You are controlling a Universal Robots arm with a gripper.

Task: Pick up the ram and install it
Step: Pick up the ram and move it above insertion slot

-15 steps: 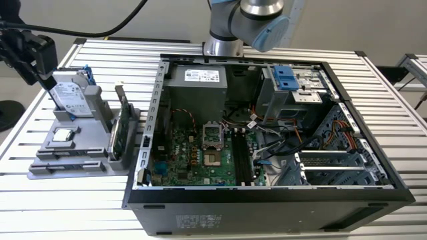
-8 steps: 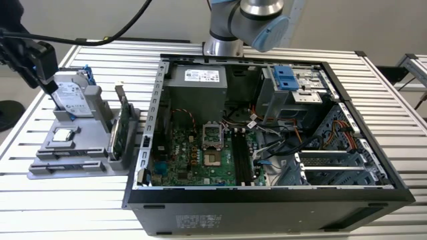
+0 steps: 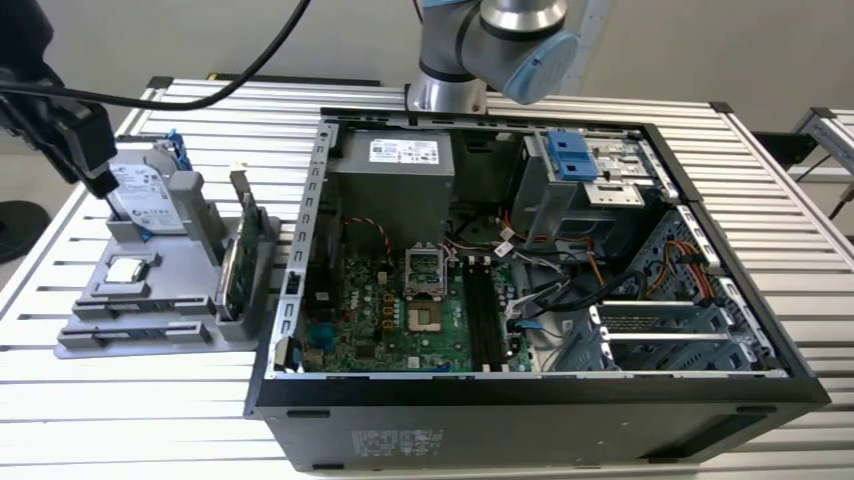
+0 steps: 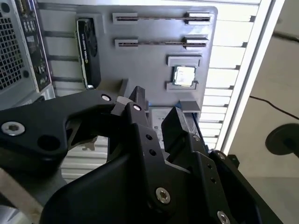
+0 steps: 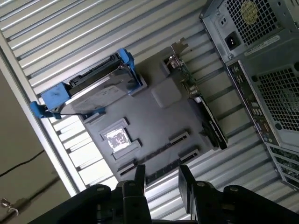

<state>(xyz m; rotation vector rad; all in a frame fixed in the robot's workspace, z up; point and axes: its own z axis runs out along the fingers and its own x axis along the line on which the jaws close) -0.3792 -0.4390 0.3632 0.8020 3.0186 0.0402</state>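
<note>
First wrist view: my matte black gripper (image 5: 161, 171) hangs above the grey slotted tray (image 5: 154, 122). Its blocky fingers (image 5: 187, 182) stand spread.

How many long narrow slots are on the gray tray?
2. In the second wrist view, the first slot runs near an edge of the gray tray; the second slot lies between it and the processor chip. None seems hidden.

Robotics lab or test workshop: a ribbed aluminium bench (image 3: 790, 215) carries an opened desktop computer case (image 3: 534, 432) and a grey fixture tray (image 3: 134, 336) of spare parts, with an industrial robot arm (image 3: 497, 30) standing behind.
</note>
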